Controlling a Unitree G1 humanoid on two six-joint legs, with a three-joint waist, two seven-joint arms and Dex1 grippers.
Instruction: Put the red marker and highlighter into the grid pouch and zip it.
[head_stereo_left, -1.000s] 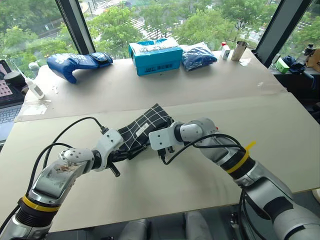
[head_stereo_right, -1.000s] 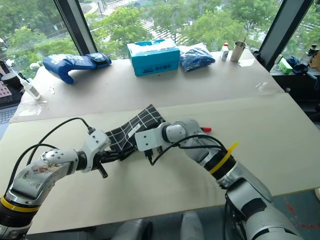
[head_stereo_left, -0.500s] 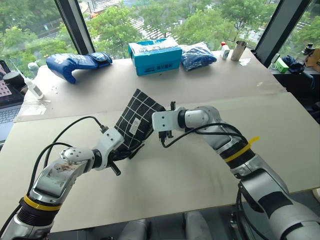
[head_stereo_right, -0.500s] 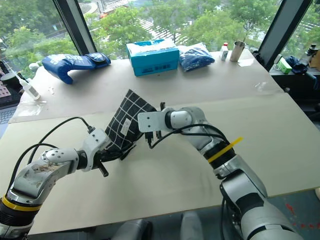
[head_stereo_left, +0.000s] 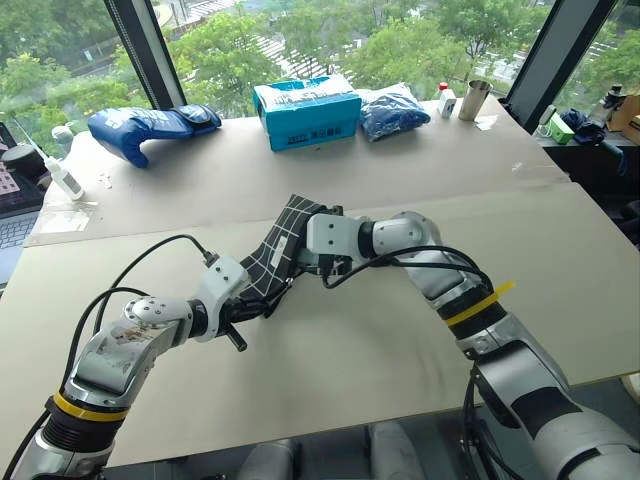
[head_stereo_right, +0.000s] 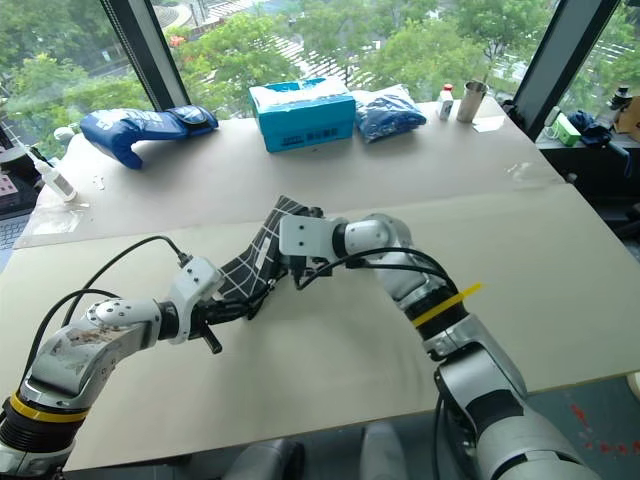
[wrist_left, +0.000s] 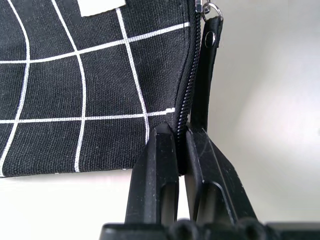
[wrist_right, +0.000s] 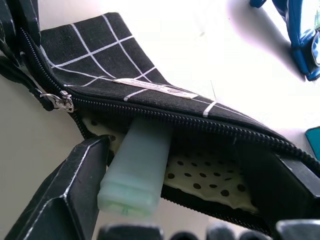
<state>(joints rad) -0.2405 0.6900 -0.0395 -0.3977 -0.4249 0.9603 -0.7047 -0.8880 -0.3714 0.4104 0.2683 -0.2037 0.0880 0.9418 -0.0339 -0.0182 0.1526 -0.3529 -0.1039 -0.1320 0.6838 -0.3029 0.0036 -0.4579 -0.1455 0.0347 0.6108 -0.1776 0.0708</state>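
At the worktop's far left edge lies one blue boxing glove, and further along that far edge stand one teal box (head_stereo_left: 309, 110), one blue bag (head_stereo_left: 396, 111) and one metal cup (head_stereo_left: 473, 100). Nearer, left of the worktop's middle, the left gripper (wrist_left: 181, 145) has its two fingers pressed together on the zipper end of the grid pouch (head_stereo_left: 278, 255), with the black zipper strap (wrist_left: 206, 75) running up beside them. The one pouch rises from that grip towards the middle of the worktop, its mouth unzipped and showing a pale dotted lining. One highlighter (wrist_right: 135, 170) sits partly in that mouth, its pale green end sticking out over the zipper edge; whether the red marker is inside cannot be told. The right gripper (wrist_right: 175, 200) stands at the pouch's upper end with its fingers spread wide on either side of the highlighter, not closed on it. Compared with half a second ago, the pouch has dropped from a steep, fanned-up tilt to a lower slant, and the right gripper has opened from a narrower hold.
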